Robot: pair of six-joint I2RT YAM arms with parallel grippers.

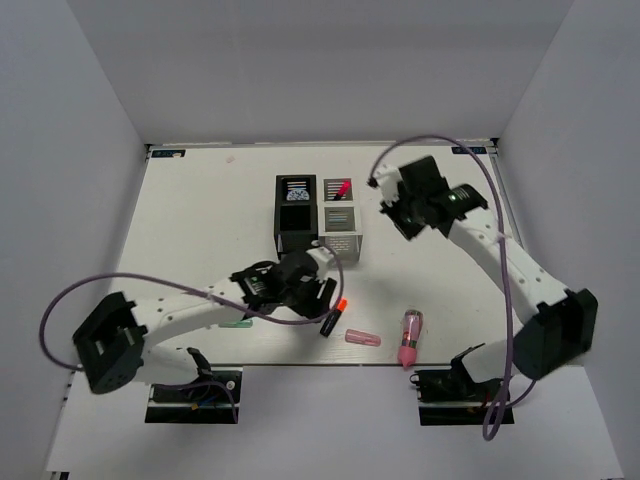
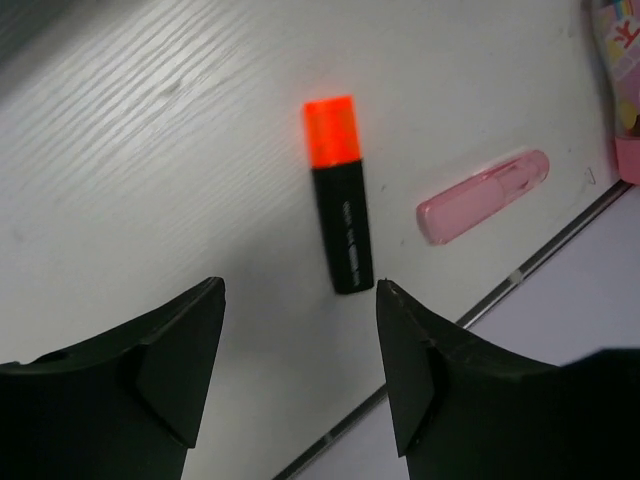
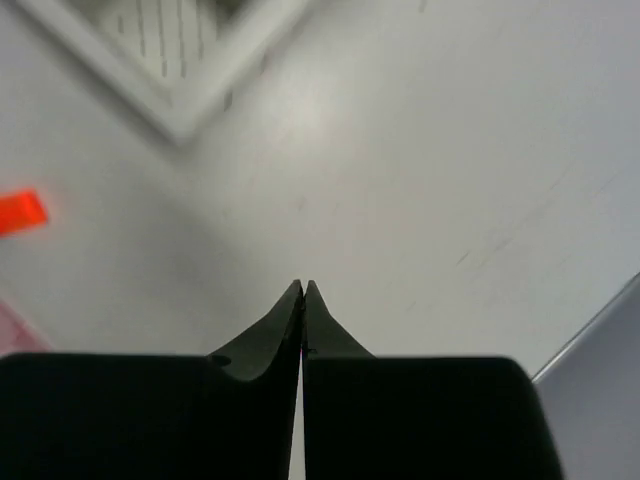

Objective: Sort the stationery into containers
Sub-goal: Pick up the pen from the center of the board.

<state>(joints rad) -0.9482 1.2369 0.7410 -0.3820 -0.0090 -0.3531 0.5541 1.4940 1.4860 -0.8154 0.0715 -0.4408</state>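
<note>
A black highlighter with an orange cap (image 1: pixel 333 317) lies on the table near the front edge, also in the left wrist view (image 2: pixel 340 200). My left gripper (image 1: pixel 318 292) is open and empty just above and behind it (image 2: pixel 300 300). A pink capsule piece (image 1: pixel 362 338) (image 2: pixel 482 197) and a fatter pink-clear tube (image 1: pixel 410 338) lie to its right. The black box (image 1: pixel 282 215) holds the blue-white tape roll (image 1: pixel 297 190). The white-grey box (image 1: pixel 356 236) holds a pink-capped highlighter (image 1: pixel 340 189). My right gripper (image 1: pixel 392 207) is shut and empty right of the boxes (image 3: pixel 303 288).
A pale green piece (image 1: pixel 238 322) peeks out from under the left arm. The table's front edge (image 2: pixel 540 262) runs just beyond the highlighter and the capsule. The white-grey box's corner (image 3: pixel 180 110) shows at the upper left of the right wrist view.
</note>
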